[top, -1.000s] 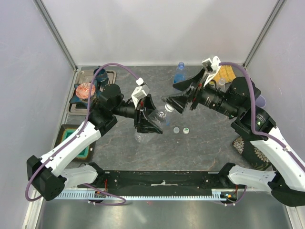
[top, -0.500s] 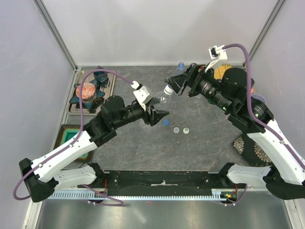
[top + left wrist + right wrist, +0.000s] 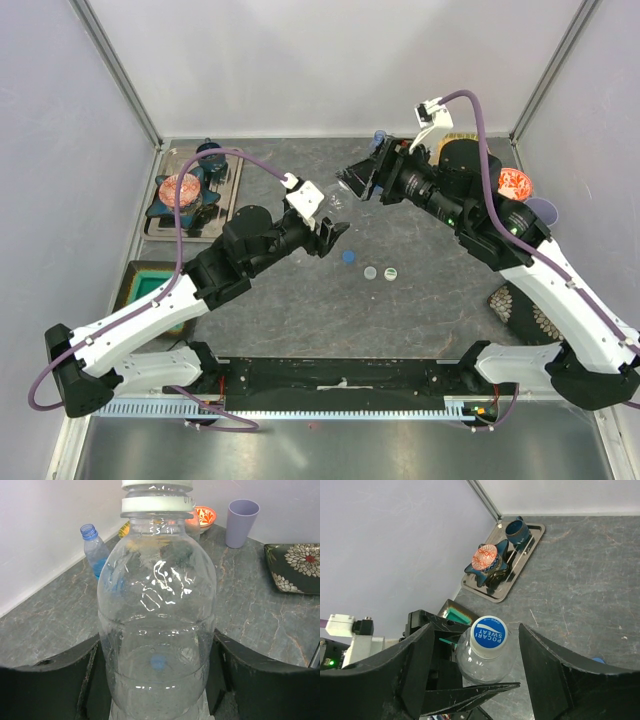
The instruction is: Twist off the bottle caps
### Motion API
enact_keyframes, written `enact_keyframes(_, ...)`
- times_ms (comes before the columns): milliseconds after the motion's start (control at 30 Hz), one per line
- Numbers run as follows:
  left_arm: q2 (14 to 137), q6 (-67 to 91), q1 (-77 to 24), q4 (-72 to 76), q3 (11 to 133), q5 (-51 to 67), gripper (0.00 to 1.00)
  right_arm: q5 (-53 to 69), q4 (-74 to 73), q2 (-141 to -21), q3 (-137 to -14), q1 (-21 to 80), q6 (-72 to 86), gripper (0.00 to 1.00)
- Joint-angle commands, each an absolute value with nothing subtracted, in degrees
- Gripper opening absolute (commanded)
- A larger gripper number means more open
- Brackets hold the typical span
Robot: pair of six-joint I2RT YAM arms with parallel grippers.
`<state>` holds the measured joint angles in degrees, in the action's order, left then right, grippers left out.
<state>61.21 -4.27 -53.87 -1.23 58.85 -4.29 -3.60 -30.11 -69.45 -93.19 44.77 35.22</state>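
Top view: in the last second the left gripper (image 3: 325,233) has carried the clear bottle (image 3: 336,205) nearer the desk's far edge, above its middle, and the right gripper (image 3: 355,180) has followed to its cap end.

Left wrist view: jaws pinch the crinkled, label-free bottle's sides.

Right wrist view: jaws spread, flanking the blue printed cap (image 3: 489,632) without touching it.

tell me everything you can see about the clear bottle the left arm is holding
The clear bottle is unlabelled, ribbed see-through plastic and looks about empty. Its cap is on, white-sided with a blue-and-white top printed POCARI SWEAT. The left end effector clamps its lower body, holding it off the table, cap toward the right end effector, whose open fingers flank the cap without touching it.
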Motion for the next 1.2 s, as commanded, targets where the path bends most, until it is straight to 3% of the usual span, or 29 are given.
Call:
enact_keyframes(0, 60.73, -6.94, -54.49, 0.53, 58.89, -6.33, 0.42, -2.73, -29.53, -70.22, -92.11, 44.83, 35.51, 0.74)
enact_keyframes(633, 60.12, -6.94, -54.76, 0.62, 58.36, -5.8, 0.42, -3.43, -27.07, -69.52, -89.21, 44.91, 35.33, 0.53)
enact_keyframes(767, 60.03, -6.86, -54.67, 0.62, 58.45, -5.8, 0.42, -3.87, -26.63, -68.91, -88.07, 44.91, 35.33, 0.32)
enact_keyframes(933, 60.03, -6.59, -54.75, 0.62, 58.18, -5.36, 0.42, -5.62, -26.19, -67.94, -86.57, 44.91, 35.16, 0.21)
enact_keyframes(1033, 60.12, -6.42, -54.67, 0.62, 58.18, -5.19, 0.42, -5.98, -25.84, -67.76, -86.31, 44.91, 34.98, 0.25)
enact_keyframes(1133, 59.94, -6.33, -54.67, 0.62, 58.18, -5.1, 0.42, -5.8, -25.66, -67.68, -86.75, 44.83, 34.98, 0.52)
enact_keyframes(1167, 60.03, -6.33, -54.75, 0.62, 58.18, -5.1, 0.42, -5.71, -25.66, -67.76, -87.01, 44.91, 34.98, 0.55)
